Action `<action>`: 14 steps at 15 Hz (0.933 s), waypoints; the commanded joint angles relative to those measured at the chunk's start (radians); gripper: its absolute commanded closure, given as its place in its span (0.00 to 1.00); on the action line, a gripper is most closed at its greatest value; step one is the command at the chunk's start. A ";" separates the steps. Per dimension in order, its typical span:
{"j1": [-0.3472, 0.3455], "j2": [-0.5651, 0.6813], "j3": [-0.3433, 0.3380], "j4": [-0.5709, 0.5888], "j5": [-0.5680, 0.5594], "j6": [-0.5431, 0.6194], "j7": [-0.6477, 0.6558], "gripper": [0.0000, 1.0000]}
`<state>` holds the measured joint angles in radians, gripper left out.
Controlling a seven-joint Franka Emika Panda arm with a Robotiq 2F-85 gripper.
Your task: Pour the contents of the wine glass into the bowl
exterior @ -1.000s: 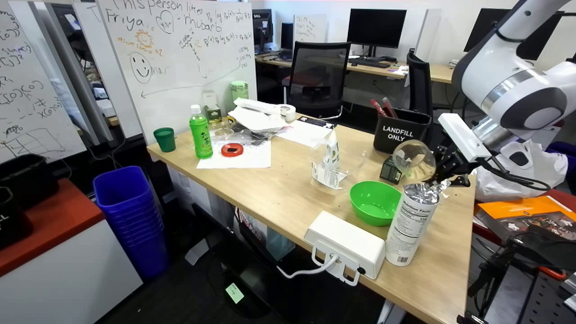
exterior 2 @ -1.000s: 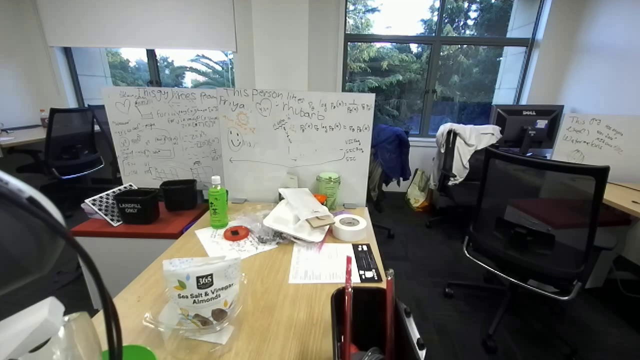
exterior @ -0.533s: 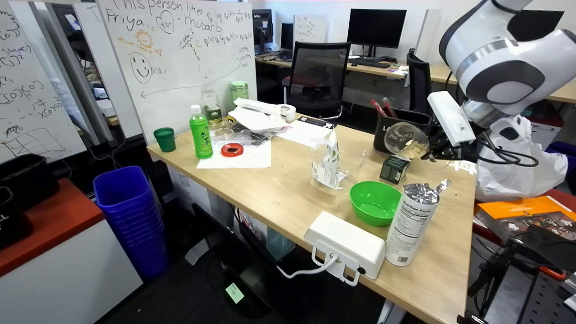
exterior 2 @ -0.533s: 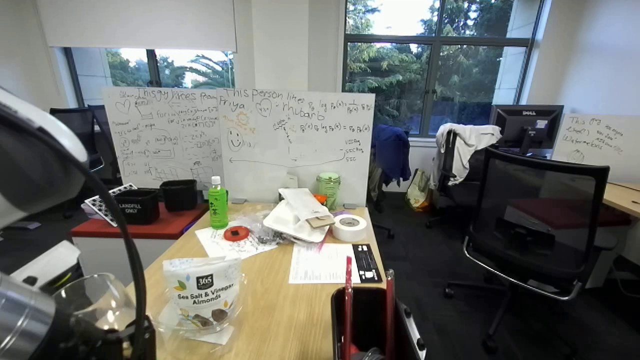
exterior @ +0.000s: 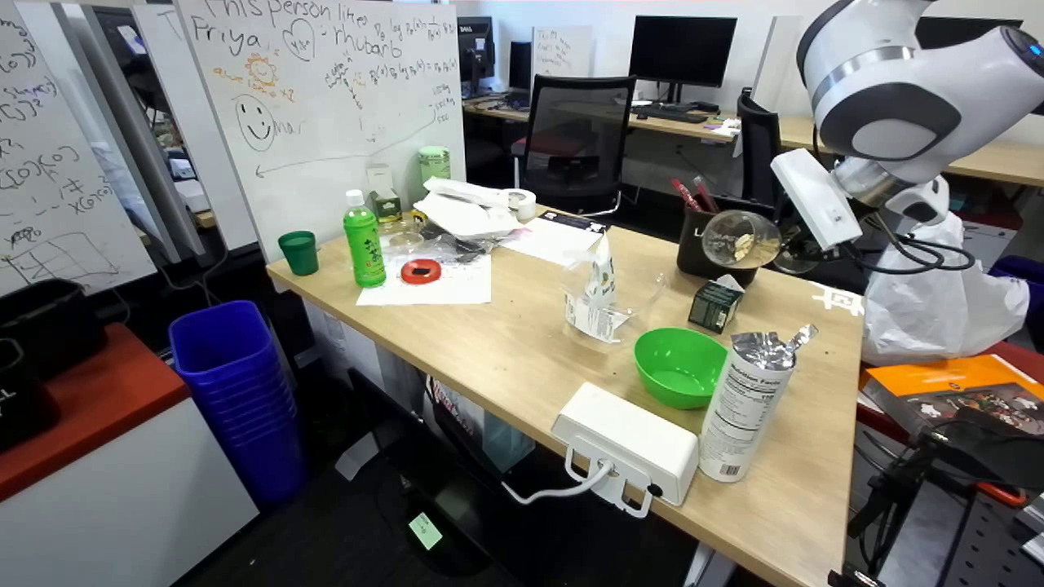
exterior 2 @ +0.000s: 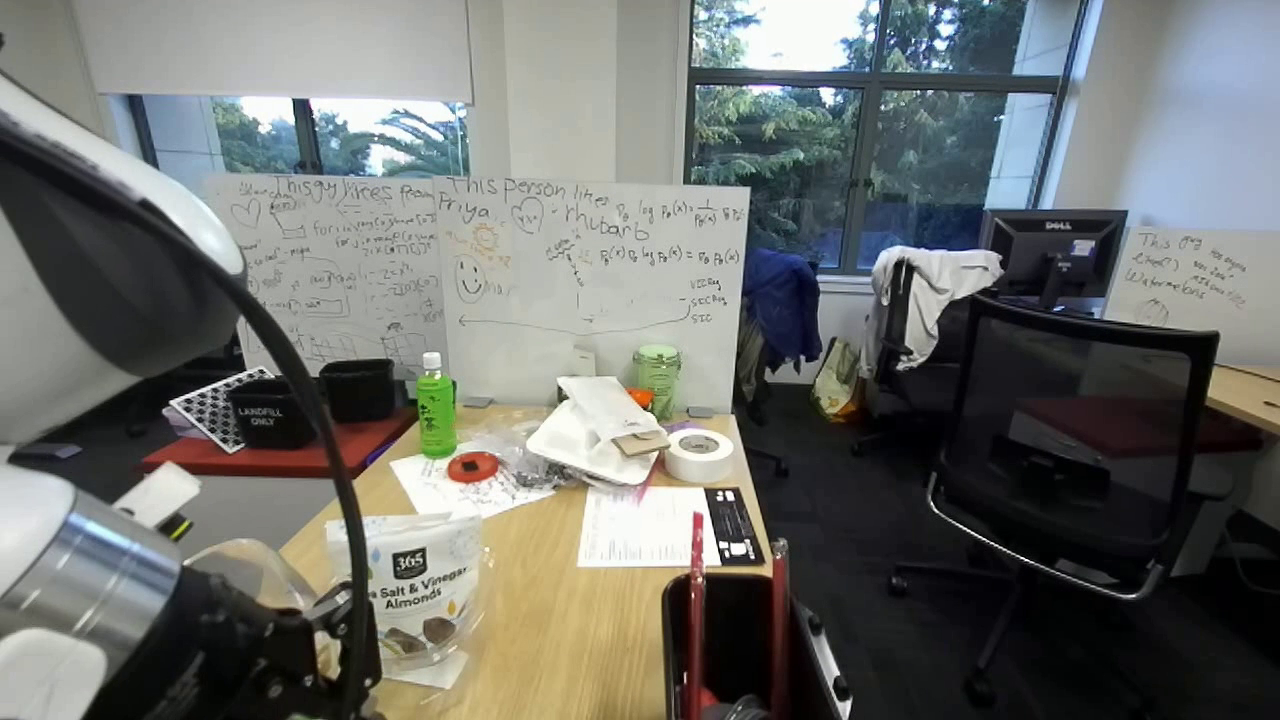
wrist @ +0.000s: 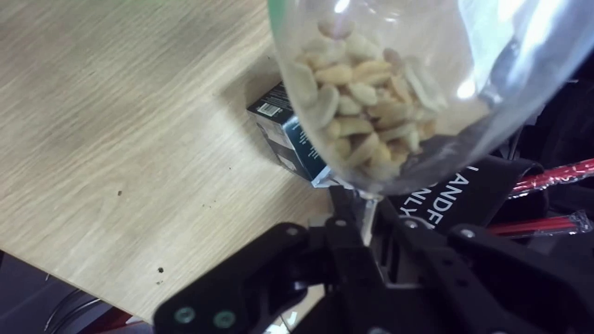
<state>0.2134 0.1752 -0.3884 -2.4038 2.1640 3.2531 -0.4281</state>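
Observation:
The wine glass (wrist: 380, 106), clear and partly filled with pale nuts, is off the table, gripped at its stem. My gripper (wrist: 364, 202) is shut on that stem just below the glass's round part. In an exterior view the glass (exterior: 740, 240) hangs tilted, its round part left of the gripper and its foot to the right. The bright green bowl (exterior: 681, 367) rests on the table, nearer that camera and lower than the glass; the inside that shows is bare green. Part of the glass (exterior 2: 255, 570) appears behind the arm in an exterior view.
A small dark green box (exterior: 714, 306) stands beneath the glass, and the black landfill bin (wrist: 487, 199) holding red sticks is close by. A foil-topped white canister (exterior: 746, 408) and a white box (exterior: 628, 440) flank the bowl. An almond bag (exterior 2: 420, 590) stands in clear plastic.
The gripper has carried the glass up and away from the white canister, towards the landfill bin. Its foot now shows. Bowl, canister and boxes have stayed put.

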 commanded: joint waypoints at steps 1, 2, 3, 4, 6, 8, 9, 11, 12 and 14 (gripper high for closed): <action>0.129 0.084 -0.115 0.031 0.101 -0.010 -0.097 0.96; 0.179 0.113 -0.156 0.035 0.129 -0.019 -0.116 0.96; 0.239 0.145 -0.207 0.042 0.164 -0.028 -0.133 0.96; 0.306 0.182 -0.261 0.046 0.200 -0.042 -0.148 0.96; 0.460 0.266 -0.390 0.056 0.289 -0.078 -0.185 0.96; 0.595 0.364 -0.487 0.040 0.384 -0.131 -0.202 0.96; 0.644 0.411 -0.509 0.025 0.427 -0.151 -0.202 0.96; 0.730 0.491 -0.538 -0.002 0.506 -0.179 -0.197 0.96; 0.776 0.532 -0.549 -0.021 0.447 -0.193 -0.094 0.96; 0.839 0.594 -0.557 -0.045 0.408 -0.206 0.008 0.96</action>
<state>0.9567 0.6782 -0.8965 -2.4262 2.6106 3.0840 -0.5420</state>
